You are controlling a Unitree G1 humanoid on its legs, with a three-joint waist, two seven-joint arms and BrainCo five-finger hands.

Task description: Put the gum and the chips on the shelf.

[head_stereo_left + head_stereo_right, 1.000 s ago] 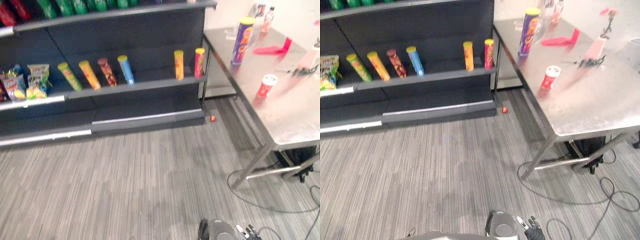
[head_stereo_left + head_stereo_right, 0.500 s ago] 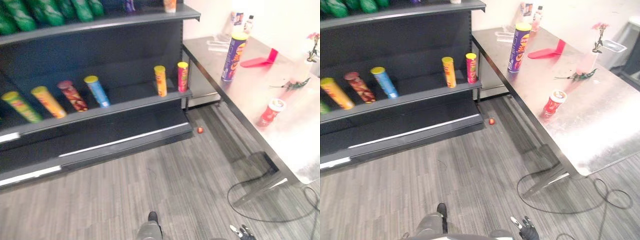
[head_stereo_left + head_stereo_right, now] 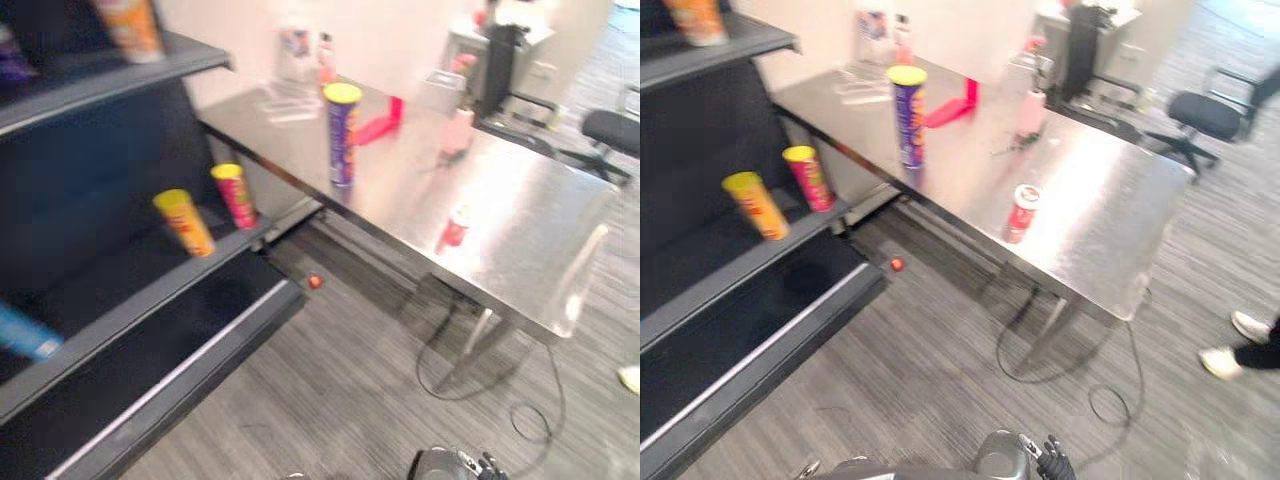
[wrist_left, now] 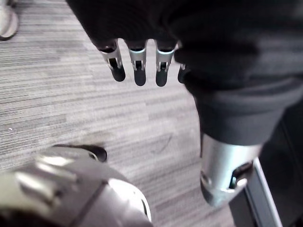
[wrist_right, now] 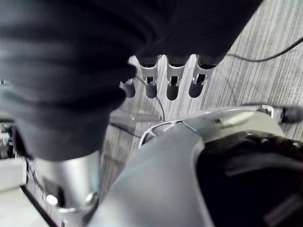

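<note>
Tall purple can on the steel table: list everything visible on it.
The tall purple can is a slim, glossy tube with a yellow lid, which is on. Its purple side carries yellow and reddish print too blurred to make out. It stands upright on the steel table, close to the table edge that faces the shelving. A flat red thing lies just behind it; whether they touch cannot be told. Otherwise only the tabletop under it touches it.

The table is bare brushed metal with a soft sheen. Beside it, the shelf looks matt dark metal; the floor below, ribbed grey carpet.
</note>
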